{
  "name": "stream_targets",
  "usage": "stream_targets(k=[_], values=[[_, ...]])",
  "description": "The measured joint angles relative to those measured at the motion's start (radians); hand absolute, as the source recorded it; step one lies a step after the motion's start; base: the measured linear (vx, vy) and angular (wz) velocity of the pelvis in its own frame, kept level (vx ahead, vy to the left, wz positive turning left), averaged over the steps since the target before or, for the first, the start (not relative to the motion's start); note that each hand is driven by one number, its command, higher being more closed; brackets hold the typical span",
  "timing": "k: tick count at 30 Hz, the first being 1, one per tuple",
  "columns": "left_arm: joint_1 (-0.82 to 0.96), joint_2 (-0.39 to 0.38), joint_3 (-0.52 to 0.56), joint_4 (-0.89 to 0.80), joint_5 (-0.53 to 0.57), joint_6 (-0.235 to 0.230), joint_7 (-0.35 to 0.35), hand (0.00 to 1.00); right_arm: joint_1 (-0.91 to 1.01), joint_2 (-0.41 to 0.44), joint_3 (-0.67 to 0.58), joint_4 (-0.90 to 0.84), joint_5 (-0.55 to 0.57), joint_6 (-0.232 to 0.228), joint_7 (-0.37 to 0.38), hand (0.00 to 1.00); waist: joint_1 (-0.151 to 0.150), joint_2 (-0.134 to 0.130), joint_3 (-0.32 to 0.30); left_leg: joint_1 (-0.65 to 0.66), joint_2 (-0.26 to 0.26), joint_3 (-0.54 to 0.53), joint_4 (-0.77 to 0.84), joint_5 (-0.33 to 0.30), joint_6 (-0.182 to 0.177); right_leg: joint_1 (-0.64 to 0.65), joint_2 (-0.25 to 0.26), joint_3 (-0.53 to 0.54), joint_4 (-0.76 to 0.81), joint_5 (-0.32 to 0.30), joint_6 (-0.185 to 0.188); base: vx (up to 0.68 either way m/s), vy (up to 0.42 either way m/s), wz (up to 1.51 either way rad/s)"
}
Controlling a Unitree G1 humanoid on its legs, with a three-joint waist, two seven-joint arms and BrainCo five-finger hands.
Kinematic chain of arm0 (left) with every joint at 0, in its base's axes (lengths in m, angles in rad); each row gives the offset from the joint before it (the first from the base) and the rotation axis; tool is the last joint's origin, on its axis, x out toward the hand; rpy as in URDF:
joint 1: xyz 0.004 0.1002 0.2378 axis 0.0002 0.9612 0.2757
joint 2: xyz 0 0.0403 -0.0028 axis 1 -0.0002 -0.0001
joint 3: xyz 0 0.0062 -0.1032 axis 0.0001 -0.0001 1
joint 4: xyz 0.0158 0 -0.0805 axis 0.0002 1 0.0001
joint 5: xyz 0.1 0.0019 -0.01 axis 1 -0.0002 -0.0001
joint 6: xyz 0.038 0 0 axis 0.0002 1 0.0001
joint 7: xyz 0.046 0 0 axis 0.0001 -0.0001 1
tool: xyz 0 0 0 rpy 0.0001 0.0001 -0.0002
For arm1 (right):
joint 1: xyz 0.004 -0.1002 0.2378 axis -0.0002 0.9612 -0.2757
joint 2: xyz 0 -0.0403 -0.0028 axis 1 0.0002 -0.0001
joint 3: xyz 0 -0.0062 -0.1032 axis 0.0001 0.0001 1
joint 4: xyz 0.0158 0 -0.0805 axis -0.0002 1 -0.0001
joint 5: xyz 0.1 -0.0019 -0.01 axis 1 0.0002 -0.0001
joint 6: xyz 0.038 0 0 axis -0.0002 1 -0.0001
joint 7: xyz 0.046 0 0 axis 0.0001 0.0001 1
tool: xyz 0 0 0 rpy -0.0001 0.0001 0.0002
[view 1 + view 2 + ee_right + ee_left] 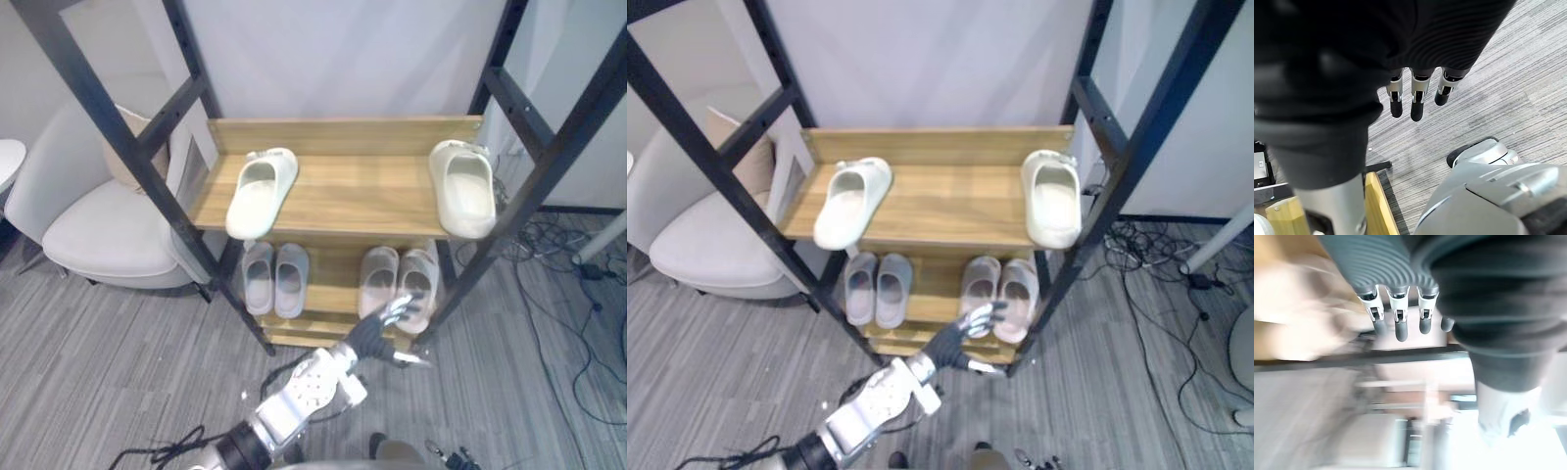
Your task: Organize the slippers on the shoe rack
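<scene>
Left cream slipper (261, 193) & right cream slipper (465, 188) lie heel-out, far apart on upper shelf (362, 191), right one nearer L hand (377, 331), spread-fingered below; R hand (1415, 100) loose-fingered.

Cannot see far ends of grey slippers (275, 281) and pink slippers (380, 274) on lower shelf: tucked under upper shelf (362, 191). Cannot see near end of pink pair either, covered by left hand (372, 333); touching or just above, cannot tell. Lose shoe rack (116, 127) posts past top edge. Lose right side of armchair (98, 230) behind rack post. Cannot name white round thing (6, 157), cut by left edge. Cannot name pale smeared shapes (1298, 328) beyond fingers (1401, 328) in left wrist view.
</scene>
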Motion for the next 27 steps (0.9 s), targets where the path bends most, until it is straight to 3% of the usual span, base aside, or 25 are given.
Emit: stream_targets(k=[3,9,14,19,27], values=[[-0.052,-0.004,0.087,-0.073,-0.004,-0.025,0.070,0.00,0.023,-0.007,0.014,-0.021,-0.002,-0.007,-0.007,0.00,0.004,0.009,-0.023,0.003,0.003,0.021,0.000,-0.004,-0.001,-0.014,0.006,0.022,0.010,-0.008,0.005,0.01,-0.017,-0.20],[-0.143,-0.002,0.246,-0.074,0.032,-0.033,0.175,0.00,0.046,-0.006,0.014,-0.021,-0.003,-0.007,-0.013,0.00,0.004,0.001,-0.029,0.013,0.005,0.035,0.000,-0.003,-0.002,-0.014,0.010,0.033,0.020,-0.007,-0.003,0.02,-0.014,-0.06],[-0.271,0.023,0.381,0.066,0.117,-0.022,0.255,0.00,0.053,-0.006,0.013,-0.020,-0.003,-0.007,-0.013,0.00,0.003,-0.010,-0.045,0.014,0.006,0.045,-0.001,-0.004,-0.002,-0.016,0.013,0.042,0.018,-0.006,-0.004,0.01,-0.007,-0.06],[-0.373,0.114,0.468,0.225,0.119,0.010,0.305,0.00,0.053,-0.003,-0.024,-0.020,-0.004,-0.007,-0.013,0.00,-0.003,-0.018,-0.046,0.010,0.007,0.061,-0.004,-0.005,-0.002,-0.031,0.021,0.061,0.004,0.006,-0.005,0.01,-0.010,-0.11],[-0.527,0.279,0.512,0.409,0.129,0.047,0.316,0.00,0.051,0.001,-0.028,-0.021,-0.004,-0.007,-0.001,0.00,-0.011,-0.022,-0.045,-0.007,0.006,0.085,-0.001,-0.008,0.002,-0.054,0.030,0.089,-0.005,0.023,-0.007,0.01,-0.007,-0.11]])
